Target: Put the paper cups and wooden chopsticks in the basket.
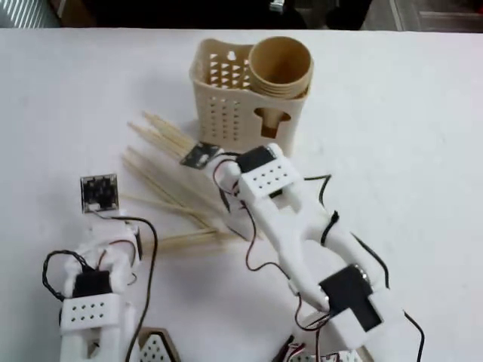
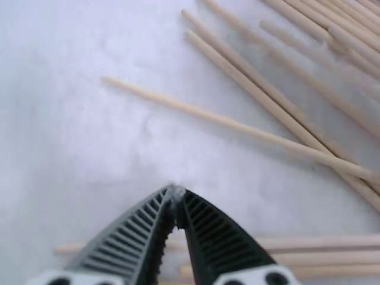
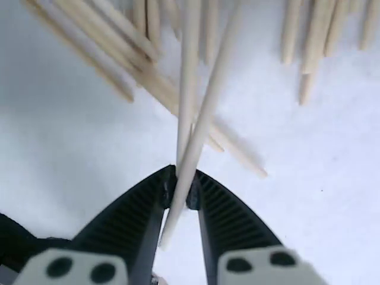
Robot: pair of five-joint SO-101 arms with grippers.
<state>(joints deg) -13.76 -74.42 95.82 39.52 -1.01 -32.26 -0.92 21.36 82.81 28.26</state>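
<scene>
The beige slotted basket (image 1: 215,113) stands at the back centre with a stack of paper cups (image 1: 281,68) inside it. Several wooden chopsticks (image 1: 162,151) lie fanned out on the white table to its front left. My right gripper (image 3: 181,187) is over the near edge of that pile, shut on two chopsticks (image 3: 205,113) that cross between its fingertips. My left gripper (image 2: 176,193) hovers low over the table left of the pile, shut with nothing in it; a single chopstick (image 2: 237,126) lies just beyond its tips.
The right arm (image 1: 302,241) stretches from the front right corner toward the table's middle. The left arm (image 1: 90,302) sits at the front left. Trailing black cables run beside both arms. A dark wall edge borders the table's far side.
</scene>
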